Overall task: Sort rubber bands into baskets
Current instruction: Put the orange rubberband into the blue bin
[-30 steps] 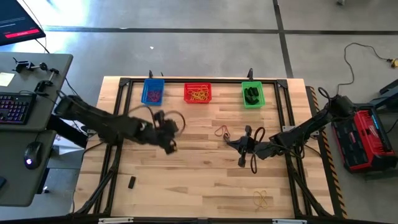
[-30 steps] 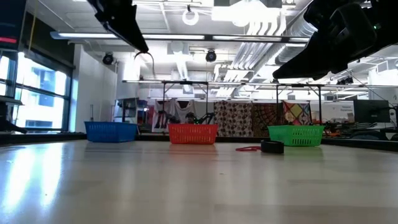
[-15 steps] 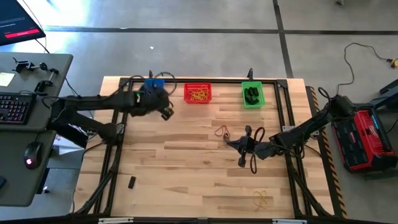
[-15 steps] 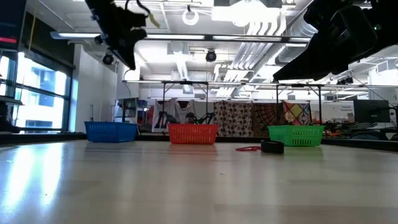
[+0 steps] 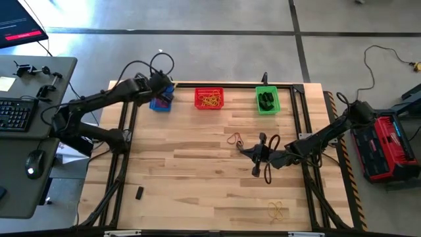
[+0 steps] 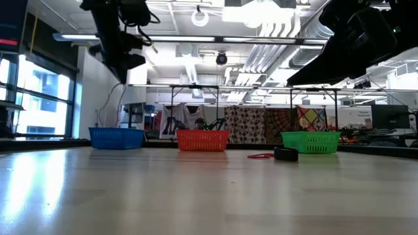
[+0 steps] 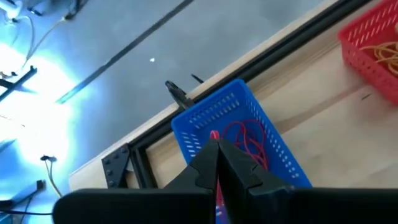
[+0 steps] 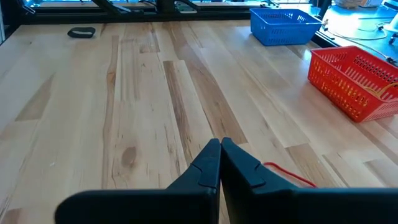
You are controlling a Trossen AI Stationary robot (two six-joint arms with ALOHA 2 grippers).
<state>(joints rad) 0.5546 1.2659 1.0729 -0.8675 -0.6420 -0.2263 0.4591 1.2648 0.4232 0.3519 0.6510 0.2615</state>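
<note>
Both end effectors closed: left (image 7: 217, 163) raised, right (image 8: 220, 163) low.

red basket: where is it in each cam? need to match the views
High view: red basket at the table's far edge, middle of the three baskets.
Low view: red basket at the far edge, left of centre.
Left wrist view: red basket, partly cut off at the frame edge.
Right wrist view: red basket, tan loops inside.
Shared landmark: the blue basket beside it in every view.
</note>
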